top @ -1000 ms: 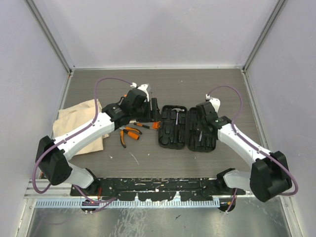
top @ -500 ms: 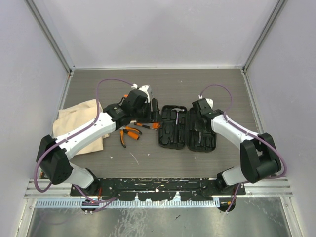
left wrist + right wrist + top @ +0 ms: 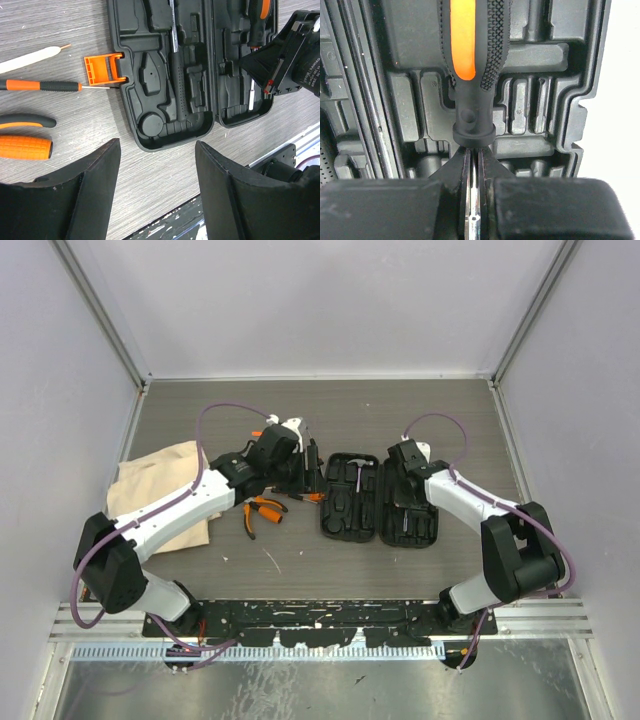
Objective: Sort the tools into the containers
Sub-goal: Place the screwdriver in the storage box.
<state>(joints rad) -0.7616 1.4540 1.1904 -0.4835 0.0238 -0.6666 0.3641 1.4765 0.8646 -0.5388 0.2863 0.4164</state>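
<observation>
Since a second ago, the right claw (image 3: 474, 167) has moved down over the tool case (image 3: 150, 75). The left claw (image 3: 157, 155) stays put, spread wide and empty, with the case on the bench (image 3: 50, 20) just ahead of it. The right claw is pinched on the steel shank of a screwdriver (image 3: 472, 45), whose handle lies just beyond its tips, above a moulded slot. The tool is judged light and rigid; its shank looks slick, so the knurled handle offers surer hold.
</observation>
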